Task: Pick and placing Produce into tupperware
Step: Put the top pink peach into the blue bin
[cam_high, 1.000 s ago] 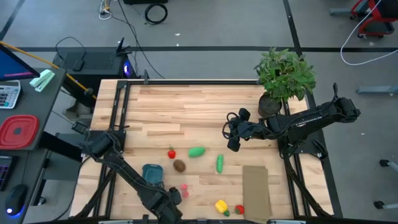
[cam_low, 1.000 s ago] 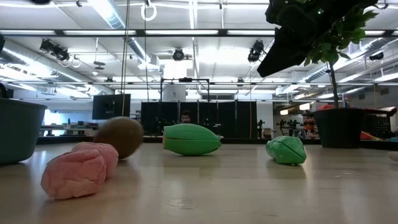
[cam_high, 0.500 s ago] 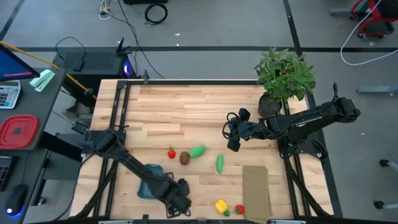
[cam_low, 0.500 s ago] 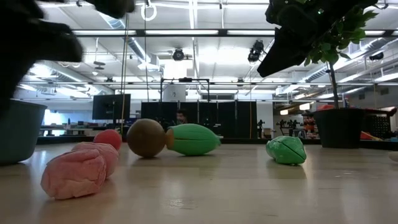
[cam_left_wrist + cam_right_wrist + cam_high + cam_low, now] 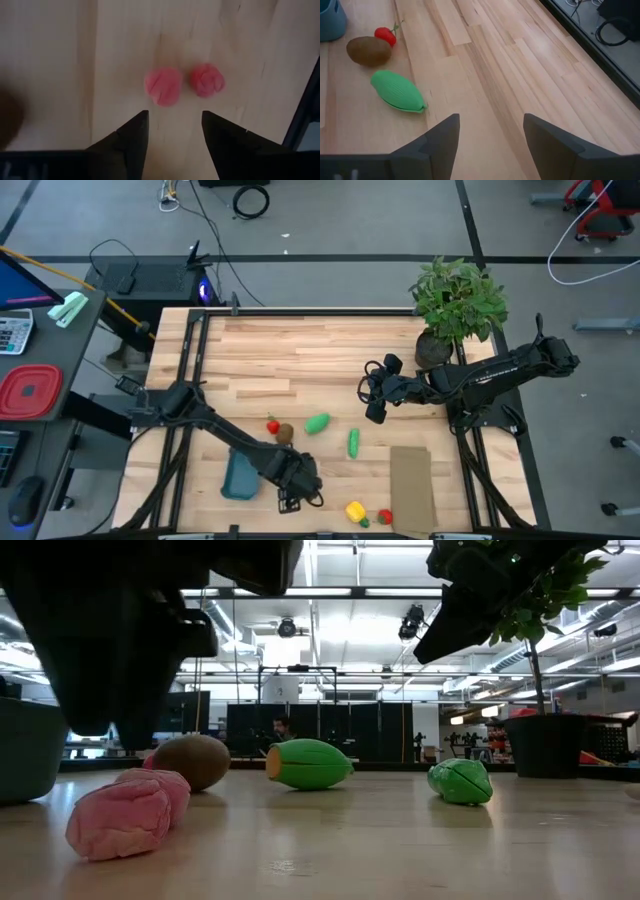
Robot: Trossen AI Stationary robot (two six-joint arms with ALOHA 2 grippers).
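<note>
The left gripper (image 5: 300,498) hangs low over the front of the pale wooden table (image 5: 300,350). Its two dark fingers (image 5: 131,137) are spread apart and hold nothing. Two small bumpy pink toy pieces (image 5: 163,86) lie side by side on the wood just past the fingertips, not between them. The small blue-teal plastic tub with rounded corners (image 5: 240,474) sits just beside that gripper.

The right gripper (image 5: 374,393) waits above the middle right of the table. Its fingers (image 5: 437,140) are apart and empty too. Past them lie a ribbed green oval toy (image 5: 397,91), a fuzzy brown round toy (image 5: 368,50) and a little shiny red toy with a stem (image 5: 385,34).

Another smooth green toy (image 5: 353,443) lies well apart, near a flat brown cardboard sheet (image 5: 411,485). A yellow toy (image 5: 355,511) rests at the front edge.
</note>
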